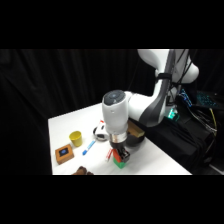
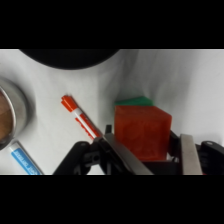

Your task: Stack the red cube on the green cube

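The gripper [image 2: 147,150] is open around the red cube [image 2: 142,132], one finger at each side. The red cube sits on top of the green cube [image 2: 134,101], near the table's [image 1: 150,157] front edge.

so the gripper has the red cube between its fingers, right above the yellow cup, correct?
Not quite: the red cube sits between the gripper fingers, but above the green cube, not the yellow cup. The wrist view shows green just behind and under it.
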Controlling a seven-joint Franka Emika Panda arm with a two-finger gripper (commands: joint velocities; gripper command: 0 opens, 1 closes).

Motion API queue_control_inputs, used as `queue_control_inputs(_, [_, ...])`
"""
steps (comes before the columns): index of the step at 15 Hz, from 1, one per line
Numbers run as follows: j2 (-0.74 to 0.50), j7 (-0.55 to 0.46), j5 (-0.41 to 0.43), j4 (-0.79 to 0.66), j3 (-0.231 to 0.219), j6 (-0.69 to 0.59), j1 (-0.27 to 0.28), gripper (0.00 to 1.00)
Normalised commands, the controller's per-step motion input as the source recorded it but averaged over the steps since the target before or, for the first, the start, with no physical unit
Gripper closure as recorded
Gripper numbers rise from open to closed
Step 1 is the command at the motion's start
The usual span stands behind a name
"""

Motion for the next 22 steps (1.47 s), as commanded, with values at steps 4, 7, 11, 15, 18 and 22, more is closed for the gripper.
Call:
queue_control_inputs(4, [-0.05, -0.06, 0.061, 0.01, -0.01, -0.05, 0.033, 0.0])
queue_control_inputs(7, [-0.14, 0.01, 0.008, -0.04, -0.036, -0.13, 0.073, 0.0])
queue_control_inputs(11, [-0.23, 0.06, -0.024, -0.09, -0.05, -0.17, 0.082, 0.0])
queue_control_inputs(15, [-0.25, 0.1, -0.084, -0.09, -0.067, -0.18, 0.08, 0.0])
queue_control_inputs(18, [-0.35, 0.12, -0.108, -0.16, -0.049, -0.19, 0.077, 0.0])
queue_control_inputs(22, [-0.4, 0.09, -0.078, -0.19, -0.004, -0.19, 0.039, 0.0])
